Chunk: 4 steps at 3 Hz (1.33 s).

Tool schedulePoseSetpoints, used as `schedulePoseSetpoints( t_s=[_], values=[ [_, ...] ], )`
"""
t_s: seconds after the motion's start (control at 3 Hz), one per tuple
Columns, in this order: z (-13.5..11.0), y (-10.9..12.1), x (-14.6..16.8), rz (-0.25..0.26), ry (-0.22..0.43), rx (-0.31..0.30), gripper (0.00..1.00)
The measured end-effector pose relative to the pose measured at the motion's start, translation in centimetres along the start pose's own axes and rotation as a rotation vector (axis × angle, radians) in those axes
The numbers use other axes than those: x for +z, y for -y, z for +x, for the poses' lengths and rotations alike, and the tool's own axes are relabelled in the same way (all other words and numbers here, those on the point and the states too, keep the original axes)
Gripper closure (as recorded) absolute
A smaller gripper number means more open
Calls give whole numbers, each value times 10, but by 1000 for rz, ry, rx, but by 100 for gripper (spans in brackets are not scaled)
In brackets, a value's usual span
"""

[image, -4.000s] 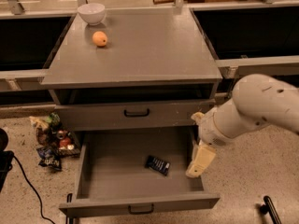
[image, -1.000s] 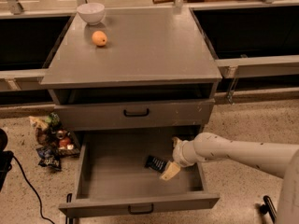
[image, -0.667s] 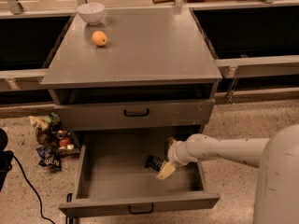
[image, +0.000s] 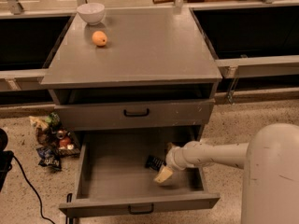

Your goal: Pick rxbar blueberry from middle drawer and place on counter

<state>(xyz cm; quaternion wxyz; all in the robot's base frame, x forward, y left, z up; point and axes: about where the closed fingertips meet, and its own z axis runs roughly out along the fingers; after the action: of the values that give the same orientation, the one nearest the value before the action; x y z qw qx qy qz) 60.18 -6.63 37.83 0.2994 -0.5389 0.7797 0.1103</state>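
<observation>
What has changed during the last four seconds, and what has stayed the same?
The arm came down into the middle drawer, and the claw moved left, from the drawer's right edge to just beside the rxbar blueberry. The bar lies where it was, not lifted. The drawer stayed open; orange and bowl on the counter did not move.

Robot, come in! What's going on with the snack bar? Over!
Gripper down in open middle drawer, right at the rxbar blueberry. Bar lying on drawer floor, not lifted. Nothing blocking it.
</observation>
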Motion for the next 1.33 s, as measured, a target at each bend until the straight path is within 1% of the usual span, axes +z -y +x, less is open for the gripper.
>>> schedulePoseSetpoints(
  t_s=[0.33, 0.67, 1.0, 1.33],
  values=[
    [5, -4, 15, -5, -6, 14, 0],
    [9, -8, 29, -8, -24, 22, 19],
    [11, -10, 32, -11, -32, 25, 43],
    [6, -9, 26, -11, -32, 25, 66]
  ],
)
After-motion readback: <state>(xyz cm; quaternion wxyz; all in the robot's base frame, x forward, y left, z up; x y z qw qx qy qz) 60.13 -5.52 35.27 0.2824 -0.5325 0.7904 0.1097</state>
